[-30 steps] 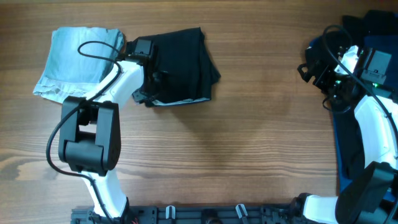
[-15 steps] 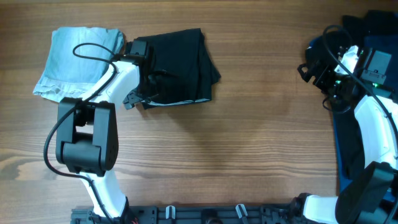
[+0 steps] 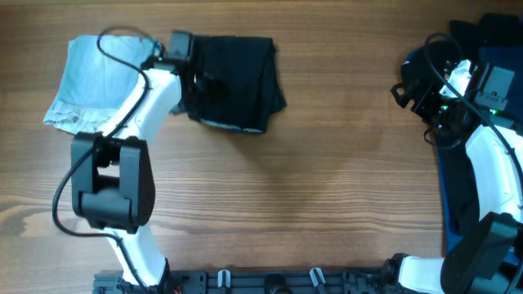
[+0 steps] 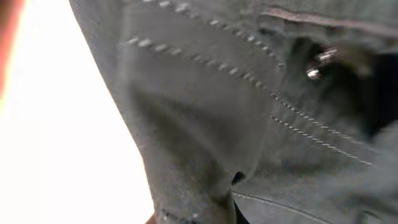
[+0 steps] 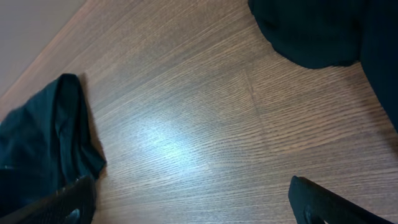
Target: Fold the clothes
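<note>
The black garment (image 3: 241, 77) has slid up the wooden table (image 3: 327, 180), seemingly pinched by the left tool (image 3: 203, 82); right tool (image 5: 193, 208) spread.

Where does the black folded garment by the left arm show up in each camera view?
Overhead: the black folded cloth garment lies upper left of centre, just right of the pale blue cloth.
Left wrist: it fills most of the frame, with stitching lines showing.
Right wrist: cannot tell; the dark cloth at the left edge may be another piece.
Shared landmark: the wooden table, seen in the overhead and right wrist views only.
</note>
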